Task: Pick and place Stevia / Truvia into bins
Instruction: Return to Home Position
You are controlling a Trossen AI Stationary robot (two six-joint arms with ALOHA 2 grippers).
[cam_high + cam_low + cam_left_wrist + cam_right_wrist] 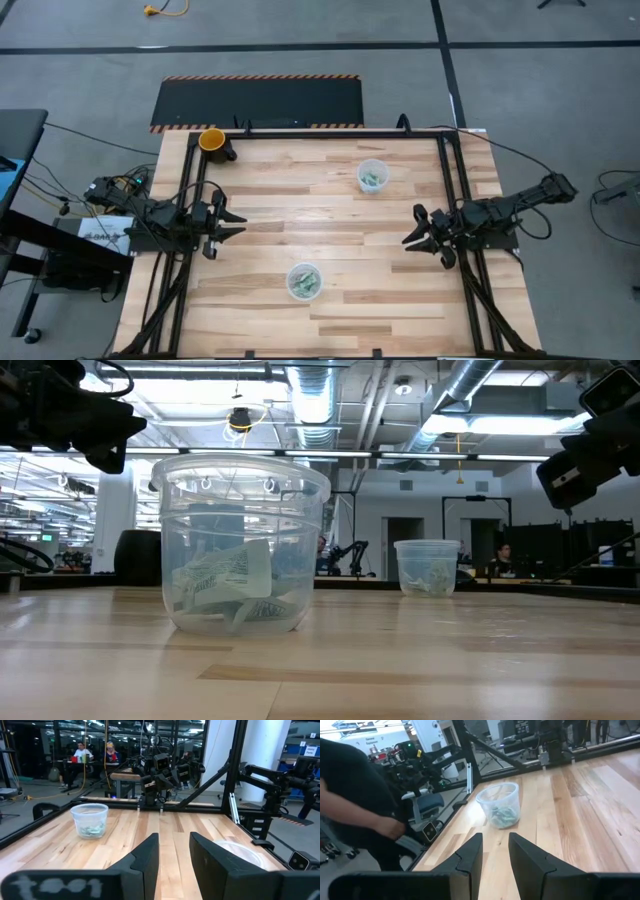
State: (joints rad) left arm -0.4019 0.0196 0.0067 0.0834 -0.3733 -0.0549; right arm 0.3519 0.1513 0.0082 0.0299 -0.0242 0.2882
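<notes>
Here we count two arms, one at each side edge of the table (pixel 330 215). The left gripper (pixel 238 225) hangs over the left edge, its two fingers (pixel 147 862) spread apart with nothing between them. Off to those fingers' left, well apart at the back corner, stands one orange cup (pixel 212 139).

We count two clear cups. The front cup (pixel 291 281) sits ahead of the left fingers and to their right, well apart from them. The back cup (pixel 360 172) sits farther ahead and to their left. Both stand upright, and each holds a loose heap of green-and-white packets (pixel 225 585). The packets overlap too much for us to count them in either cup.

The right gripper (pixel 411 227) hangs over the right edge, facing the left one across the boards. Its two fingers (pixel 470 857) are also spread and hold nothing. The back cup is ahead of these fingers and to their right, near them. The front cup is ahead and to their left, farther off.

Left of the front cup, in the right wrist view, one person (pixel 350 795) in dark clothing is beside the table, one hand (pixel 390 827) showing. In the left wrist view we see two more people (pixel 80 752) far back in the room.
</notes>
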